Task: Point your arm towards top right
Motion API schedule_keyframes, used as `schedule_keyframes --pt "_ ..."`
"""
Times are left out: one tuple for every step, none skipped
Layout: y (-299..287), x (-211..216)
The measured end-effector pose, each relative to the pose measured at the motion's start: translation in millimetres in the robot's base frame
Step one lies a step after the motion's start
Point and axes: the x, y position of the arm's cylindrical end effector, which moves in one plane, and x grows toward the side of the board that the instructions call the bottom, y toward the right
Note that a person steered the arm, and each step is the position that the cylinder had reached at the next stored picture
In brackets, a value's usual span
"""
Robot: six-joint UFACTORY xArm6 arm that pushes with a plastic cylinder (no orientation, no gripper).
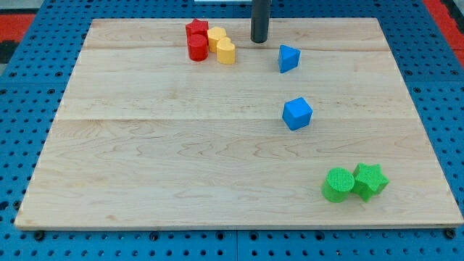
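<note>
My tip (259, 40) rests on the board near the view's top, just right of centre. It stands a little to the right of the yellow heart (226, 52) and up-left of the blue triangular block (288, 58), touching neither. A red star (196, 30), a red cylinder (197, 48) and a yellow block (216, 36) cluster with the heart at the top. A blue cube (297, 114) lies right of the middle. A green cylinder (338, 184) and a green star (370, 180) sit together at the bottom right.
The blocks lie on a pale wooden board (145, 159), which rests on a blue perforated surface (22, 130). The board's top right corner (377, 22) lies to the right of my tip.
</note>
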Motion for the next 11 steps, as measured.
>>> schedule_keyframes --pt "0.0 -6.0" --pt "0.0 -11.8" --pt "0.0 -11.8" --pt "8.3 -11.8" --pt "23.7 -11.9" --pt "54.4 -11.9" --pt "71.2 -11.9" --pt "84.9 -11.8" --pt "86.5 -11.8" --pt "97.0 -11.8" --pt "104.1 -11.8"
